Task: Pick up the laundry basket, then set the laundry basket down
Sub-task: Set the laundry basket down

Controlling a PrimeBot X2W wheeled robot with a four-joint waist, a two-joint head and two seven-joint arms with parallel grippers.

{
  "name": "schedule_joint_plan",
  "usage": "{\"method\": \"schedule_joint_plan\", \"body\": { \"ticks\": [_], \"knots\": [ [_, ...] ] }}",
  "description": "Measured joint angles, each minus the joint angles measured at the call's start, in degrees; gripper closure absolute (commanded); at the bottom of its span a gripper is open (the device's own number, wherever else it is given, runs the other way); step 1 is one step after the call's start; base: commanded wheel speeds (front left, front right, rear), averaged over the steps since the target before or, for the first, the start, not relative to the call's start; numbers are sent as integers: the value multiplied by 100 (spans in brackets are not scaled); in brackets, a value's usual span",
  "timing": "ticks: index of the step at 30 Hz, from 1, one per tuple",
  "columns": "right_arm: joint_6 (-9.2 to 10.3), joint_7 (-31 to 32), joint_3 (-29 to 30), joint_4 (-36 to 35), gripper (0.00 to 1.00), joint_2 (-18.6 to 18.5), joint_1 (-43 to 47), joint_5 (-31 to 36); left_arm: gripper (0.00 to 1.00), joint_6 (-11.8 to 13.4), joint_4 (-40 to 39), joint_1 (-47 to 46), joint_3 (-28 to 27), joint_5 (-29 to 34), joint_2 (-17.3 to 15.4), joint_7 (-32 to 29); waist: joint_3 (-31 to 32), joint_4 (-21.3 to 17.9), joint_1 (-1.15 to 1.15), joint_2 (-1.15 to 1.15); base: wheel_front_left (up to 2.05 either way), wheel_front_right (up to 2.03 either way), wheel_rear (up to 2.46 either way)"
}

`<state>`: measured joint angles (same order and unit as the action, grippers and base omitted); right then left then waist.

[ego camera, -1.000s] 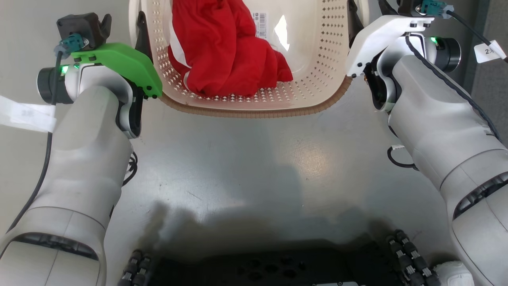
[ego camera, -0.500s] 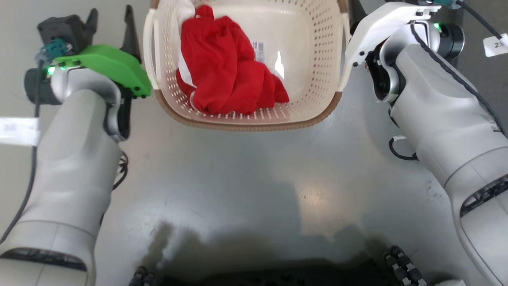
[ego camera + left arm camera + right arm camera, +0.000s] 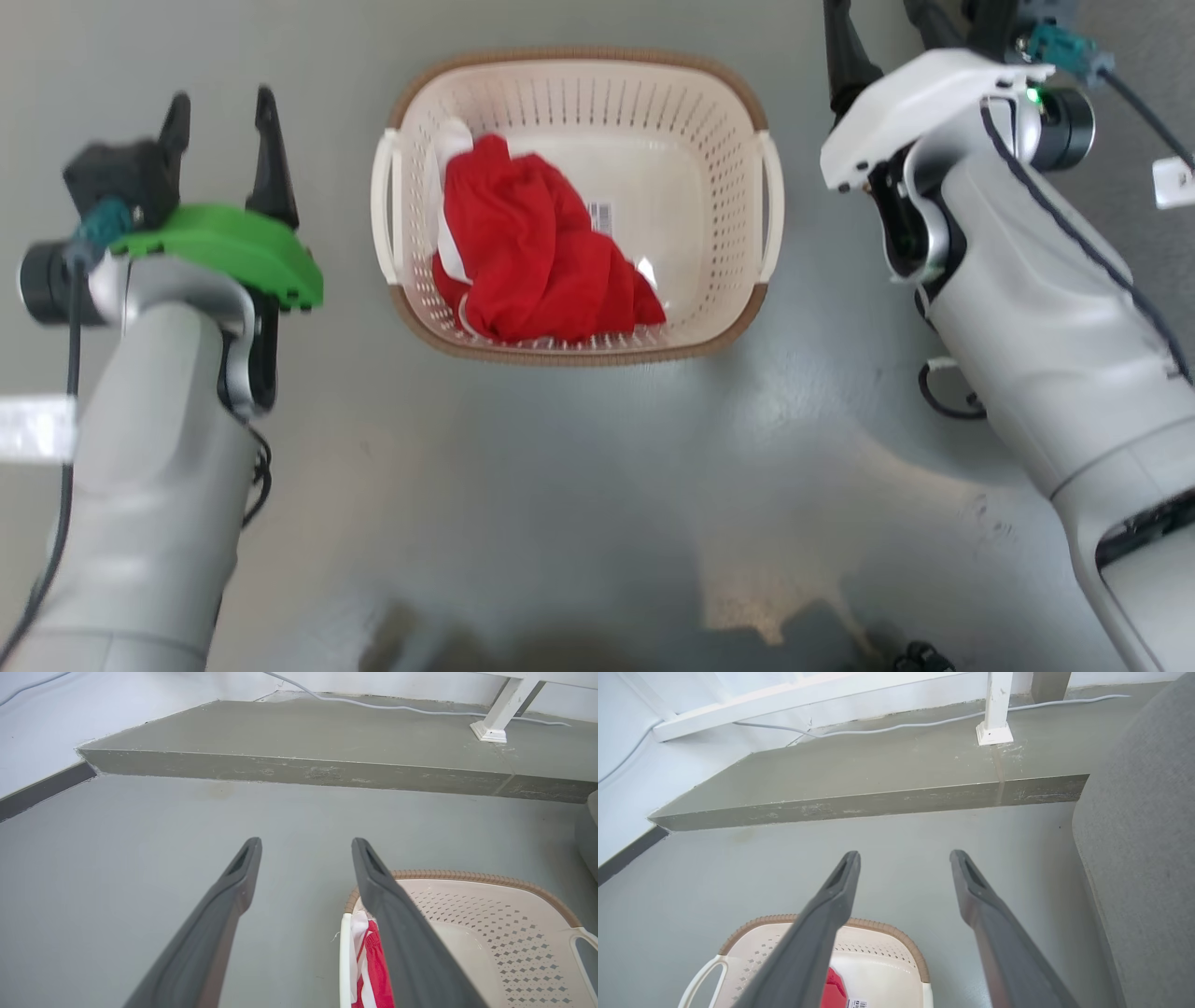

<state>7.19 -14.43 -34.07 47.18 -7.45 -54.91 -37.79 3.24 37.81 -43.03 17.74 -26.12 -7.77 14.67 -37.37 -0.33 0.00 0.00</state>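
Note:
The laundry basket [image 3: 719, 168] stands on the grey floor, cream with a brown rim and a white handle on each side. A red garment [image 3: 537, 252] lies inside it. My left gripper [image 3: 221, 98] is open, off to the basket's left and clear of its handle. The same open fingers appear in the left wrist view as the left gripper [image 3: 306, 842], with the basket [image 3: 490, 933] at the lower right. My right gripper [image 3: 878, 19] is open, beyond the basket's right side and apart from it. In the right wrist view the basket is at the lower left.
A raised concrete step [image 3: 299, 770] crosses the floor ahead, with a white post [image 3: 994, 728] and a cable on it. A grey sofa [image 3: 1143, 858] flanks the right side. White walls close the left.
The head camera has pulled back, so the whole basket now shows. Both grippers have come away from the basket's handles and stand wider apart, open.

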Motion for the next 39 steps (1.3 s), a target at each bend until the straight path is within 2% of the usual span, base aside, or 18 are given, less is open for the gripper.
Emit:
{"method": "schedule_joint_plan", "body": {
  "ticks": [15, 26, 31, 39],
  "knots": [
    [0, -9, 818, -1468, 0, -98, 1993, 850, 0, 141, -1328, 1759, -405, 728, 164, -1, 1220, 33, 0, 0, 0, 0, 0],
    [3, -9, 1391, -2136, 0, 70, 3424, 1170, 0, 208, -1995, 2978, -690, 1059, 159, -1, 2124, 85, 0, 0, 0, 0, 0],
    [3, -9, 1410, -2368, 0, 224, 3978, 1326, 0, 232, -2206, 3520, -795, 1092, 164, -1, 2536, 63, 0, 0, 0, 0, 0],
    [3, -9, 1500, -2636, 0, 244, 4623, 1470, 0, 234, -2436, 4138, -860, 1271, 175, -1, 3108, 7, 0, 0, 0, 0, 0]
  ]
}}
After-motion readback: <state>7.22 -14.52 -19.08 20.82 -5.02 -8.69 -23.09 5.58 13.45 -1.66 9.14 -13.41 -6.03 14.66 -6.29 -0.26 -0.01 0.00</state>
